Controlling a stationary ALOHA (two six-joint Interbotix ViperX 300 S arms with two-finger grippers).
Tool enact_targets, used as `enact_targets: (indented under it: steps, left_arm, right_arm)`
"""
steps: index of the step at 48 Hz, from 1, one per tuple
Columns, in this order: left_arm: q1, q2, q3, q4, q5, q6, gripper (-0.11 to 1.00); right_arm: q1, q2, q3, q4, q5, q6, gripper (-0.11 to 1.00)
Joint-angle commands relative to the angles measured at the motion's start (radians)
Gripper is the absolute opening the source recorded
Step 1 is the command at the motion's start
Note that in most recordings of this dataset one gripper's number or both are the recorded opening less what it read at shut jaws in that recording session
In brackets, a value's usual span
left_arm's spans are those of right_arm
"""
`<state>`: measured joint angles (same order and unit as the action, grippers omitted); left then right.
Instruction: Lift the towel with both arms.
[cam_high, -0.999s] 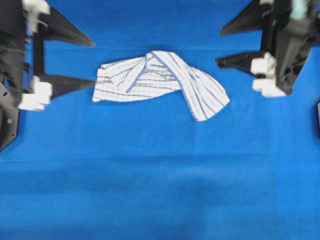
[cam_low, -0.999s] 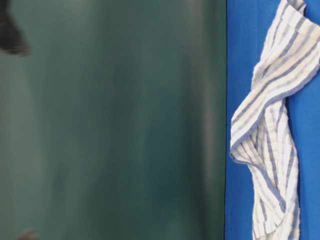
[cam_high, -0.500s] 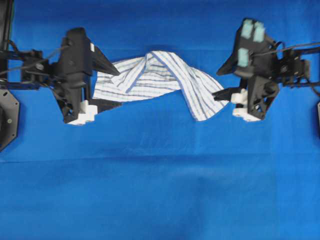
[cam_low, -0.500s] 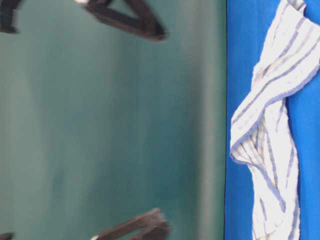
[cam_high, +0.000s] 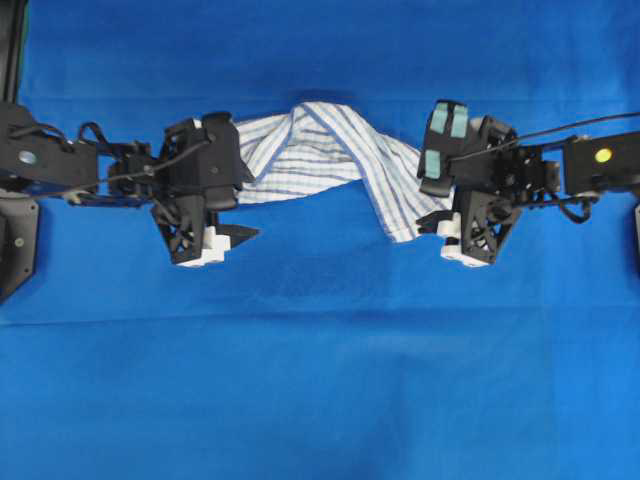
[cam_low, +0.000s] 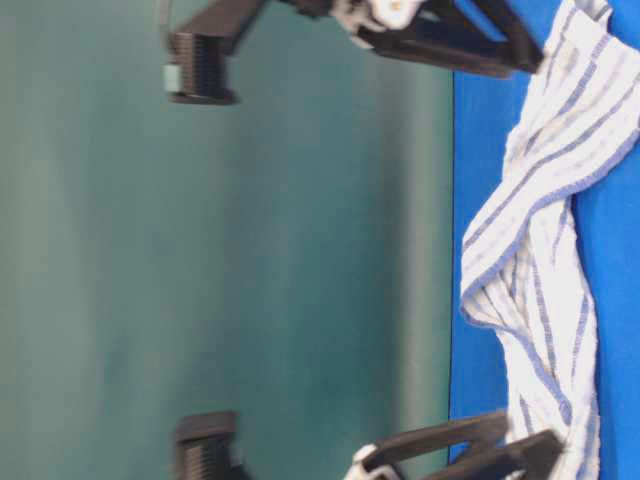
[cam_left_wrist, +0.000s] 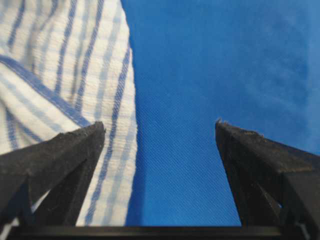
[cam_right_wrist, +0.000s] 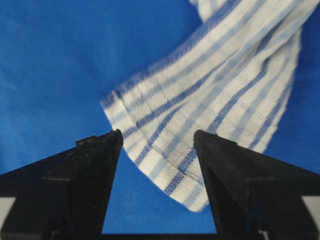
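Note:
The towel (cam_high: 320, 160), white with blue-grey stripes, lies crumpled and twisted on the blue cloth. My left gripper (cam_high: 243, 200) is at its left end and is open. In the left wrist view, the towel's edge (cam_left_wrist: 117, 150) lies just inside the left finger (cam_left_wrist: 75, 150), with blue cloth filling the rest of the gap around the left gripper (cam_left_wrist: 159, 127). My right gripper (cam_high: 428, 195) is open at the towel's right end. In the right wrist view, a towel corner (cam_right_wrist: 175, 165) lies between the fingers of the right gripper (cam_right_wrist: 159, 135). Nothing is gripped.
A plain blue cloth (cam_high: 320, 380) covers the whole table. In the table-level view, which is turned on its side, a green backdrop (cam_low: 250, 250) fills the left. There the towel (cam_low: 545, 250) runs between the right gripper's fingers (cam_low: 500, 50) at the top and the left gripper's fingers (cam_low: 480, 450) at the bottom.
Both arms have come in from the outer edges and down to the towel's two ends. Their jaws stayed open. The towel has not moved.

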<state>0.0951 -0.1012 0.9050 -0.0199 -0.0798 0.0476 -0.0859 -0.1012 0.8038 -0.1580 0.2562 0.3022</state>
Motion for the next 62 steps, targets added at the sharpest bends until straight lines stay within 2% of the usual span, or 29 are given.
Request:
enact_targets:
  steps: [1, 7, 16, 22, 24, 29, 34, 37, 45, 51, 62]
  left_arm:
    - [0.005, 0.041, -0.005, -0.002, -0.041, 0.002, 0.9]
    - [0.015, 0.097, -0.005, -0.002, -0.063, 0.002, 0.9]
    - [0.032, 0.129, -0.002, -0.002, -0.064, 0.002, 0.87]
    - [0.037, 0.129, 0.0, -0.002, -0.061, 0.002, 0.78]
    - [0.04, 0.129, -0.002, -0.002, -0.06, 0.002, 0.72]
    - [0.046, 0.129, -0.002, -0.002, -0.058, 0.002, 0.41]
    - [0.054, 0.127, 0.0, -0.002, -0.058, 0.002, 0.11]
    - [0.058, 0.126, 0.0, -0.002, -0.057, 0.002, 0.02]
    - [0.067, 0.103, -0.003, -0.002, -0.028, 0.0, 0.01]
    - [0.067, 0.029, -0.012, -0.002, 0.037, -0.003, 0.01]
    - [0.067, -0.183, -0.06, -0.002, 0.23, -0.003, 0.01]
  right_arm:
    - [0.0, 0.018, 0.002, 0.0, -0.043, 0.002, 0.63]
    - [-0.012, 0.074, 0.012, 0.0, -0.095, 0.002, 0.63]
    - [-0.034, 0.133, 0.011, 0.0, -0.114, 0.002, 0.63]
    - [-0.038, 0.149, 0.011, -0.003, -0.115, 0.002, 0.63]
    - [-0.038, 0.147, 0.011, -0.003, -0.115, 0.0, 0.62]
    - [-0.038, 0.147, 0.011, -0.003, -0.121, -0.003, 0.53]
    - [-0.038, 0.147, 0.011, -0.003, -0.118, -0.003, 0.21]
    - [-0.038, 0.144, 0.012, -0.003, -0.117, -0.003, 0.04]
    - [-0.038, 0.12, 0.008, -0.003, -0.115, -0.002, 0.03]
    - [-0.038, 0.063, 0.002, -0.002, -0.103, 0.0, 0.03]
    - [-0.037, -0.132, -0.048, -0.002, 0.046, -0.003, 0.03]
